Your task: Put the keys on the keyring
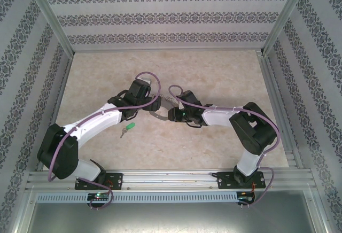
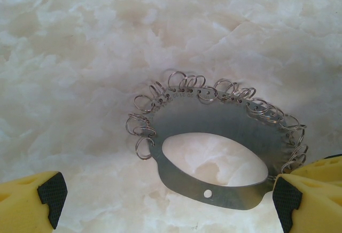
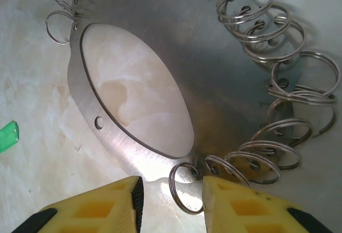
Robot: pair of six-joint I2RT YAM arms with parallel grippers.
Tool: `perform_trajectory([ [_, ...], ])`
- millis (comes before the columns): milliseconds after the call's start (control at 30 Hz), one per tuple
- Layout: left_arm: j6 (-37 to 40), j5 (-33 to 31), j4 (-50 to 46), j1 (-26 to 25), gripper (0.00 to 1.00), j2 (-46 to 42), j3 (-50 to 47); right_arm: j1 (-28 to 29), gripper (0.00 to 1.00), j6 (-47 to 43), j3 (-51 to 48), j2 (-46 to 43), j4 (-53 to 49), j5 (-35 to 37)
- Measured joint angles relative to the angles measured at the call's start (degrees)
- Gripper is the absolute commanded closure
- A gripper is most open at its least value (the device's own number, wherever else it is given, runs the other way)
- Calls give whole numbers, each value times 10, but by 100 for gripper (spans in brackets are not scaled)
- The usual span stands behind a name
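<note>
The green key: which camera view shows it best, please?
The top external view. There the green key lies uncovered on the table beside the left arm, apart from the keyring. The right wrist view catches a sliver of its green head at the left edge.

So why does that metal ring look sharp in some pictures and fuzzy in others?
Top view: soft and grainy, the keyring just a grey smudge. Left wrist view: keyring crisp, the table washed pale by bright light. Right wrist view: very close, near edge gleaming, the rings sharp.
</note>
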Motion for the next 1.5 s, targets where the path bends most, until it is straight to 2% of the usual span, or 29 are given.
perform_trajectory([
  [333,0,3,0,0,0,0,0,0,65,-25,10,5,-24,28],
  [500,0,5,0,0,0,0,0,3,72,-43,25,7,-45,45],
  [767,0,10,0,0,0,0,0,17,77,-69,50,20,-73,68],
  [1033,-2,11,0,0,0,0,-1,19,76,-73,50,22,-78,74],
  [1367,-4,11,0,0,0,0,-3,23,97,-80,50,21,-82,76],
  [1500,-5,12,0,0,0,0,-4,23,100,-84,50,21,-82,77],
])
